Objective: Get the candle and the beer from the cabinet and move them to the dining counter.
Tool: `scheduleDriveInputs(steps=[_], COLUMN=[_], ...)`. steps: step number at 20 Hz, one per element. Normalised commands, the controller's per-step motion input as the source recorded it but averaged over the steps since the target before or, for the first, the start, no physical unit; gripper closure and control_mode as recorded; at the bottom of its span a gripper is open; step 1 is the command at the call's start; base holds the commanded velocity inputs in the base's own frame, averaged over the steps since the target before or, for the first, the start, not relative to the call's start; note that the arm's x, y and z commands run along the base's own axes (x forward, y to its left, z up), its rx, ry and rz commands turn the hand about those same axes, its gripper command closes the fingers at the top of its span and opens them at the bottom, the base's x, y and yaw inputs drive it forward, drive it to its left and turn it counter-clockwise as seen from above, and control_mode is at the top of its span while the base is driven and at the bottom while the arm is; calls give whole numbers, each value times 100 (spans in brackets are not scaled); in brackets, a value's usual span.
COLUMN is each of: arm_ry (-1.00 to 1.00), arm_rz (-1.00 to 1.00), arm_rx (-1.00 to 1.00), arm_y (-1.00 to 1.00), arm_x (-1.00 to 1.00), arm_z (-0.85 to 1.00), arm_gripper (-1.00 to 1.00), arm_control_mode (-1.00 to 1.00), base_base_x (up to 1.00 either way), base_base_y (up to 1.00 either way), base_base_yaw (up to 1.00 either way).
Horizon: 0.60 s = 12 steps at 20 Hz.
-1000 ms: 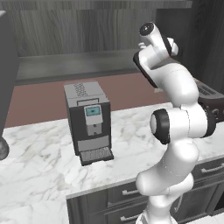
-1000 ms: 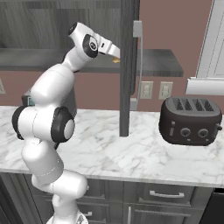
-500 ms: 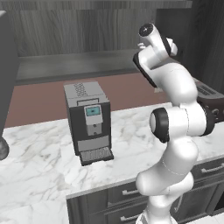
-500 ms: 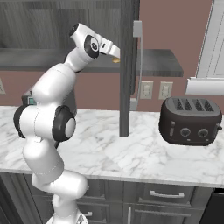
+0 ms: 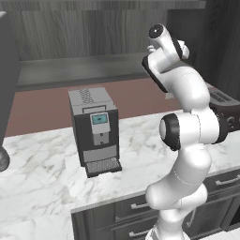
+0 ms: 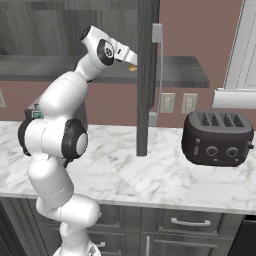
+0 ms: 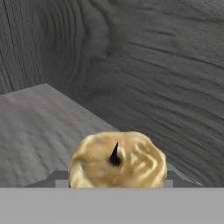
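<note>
- Presently, the candle sits on the shelf floor inside the cabinet, close before the gripper.
- Whether the fingers grip the candle cannot be told.
- A toaster stands on the worktop.

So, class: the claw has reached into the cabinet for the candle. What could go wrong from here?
1. The candle is stubby and sits low between the claw fingers, so the hold may be shallow and could slip.
2. The open cabinet door hangs right beside the claw; pulling out sideways might clip it.
3. The toaster and coffee machine stand below, so a dropped candle could hit them.
</note>
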Motion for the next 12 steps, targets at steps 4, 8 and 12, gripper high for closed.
scheduleDriveInputs(steps=[4,8,12], arm_ry=[0,0,0], arm_rz=[0,0,0], arm_rx=[0,0,0], arm_y=[0,0,0], arm_x=[0,0,0], arm_z=[0,0,0], arm_gripper=[100,100,100], arm_control_mode=[-100,-100,-100], base_base_x=[0,0,0], base_base_y=[0,0,0], base_base_yaw=[0,0,0])
